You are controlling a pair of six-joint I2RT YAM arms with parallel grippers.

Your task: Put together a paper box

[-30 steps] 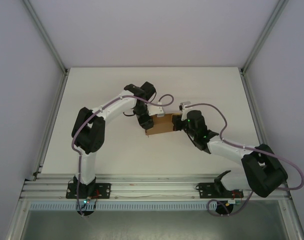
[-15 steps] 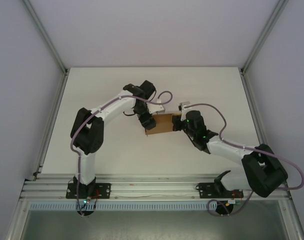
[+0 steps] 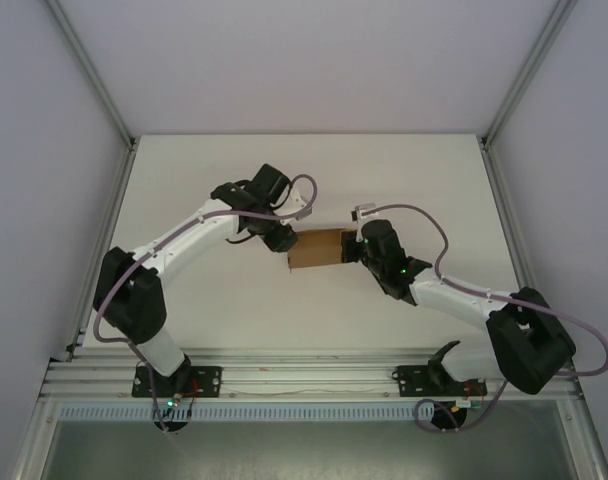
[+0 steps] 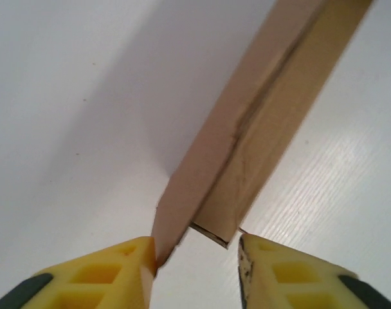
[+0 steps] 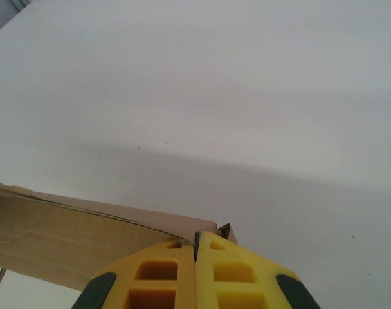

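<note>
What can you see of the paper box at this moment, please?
The paper box is plain brown cardboard, a half-flattened sleeve with a crease along it and a loose flap, at the middle of the table. The right hand pinches a thin edge at one end; the left hand is closing on the other end.

paper box (image 3: 314, 249) | plain brown kraft cardboard | partly folded, narrow flattened sleeve, open-ended, creased along its length | middle of white tabletop (image 3: 414, 175)
</note>
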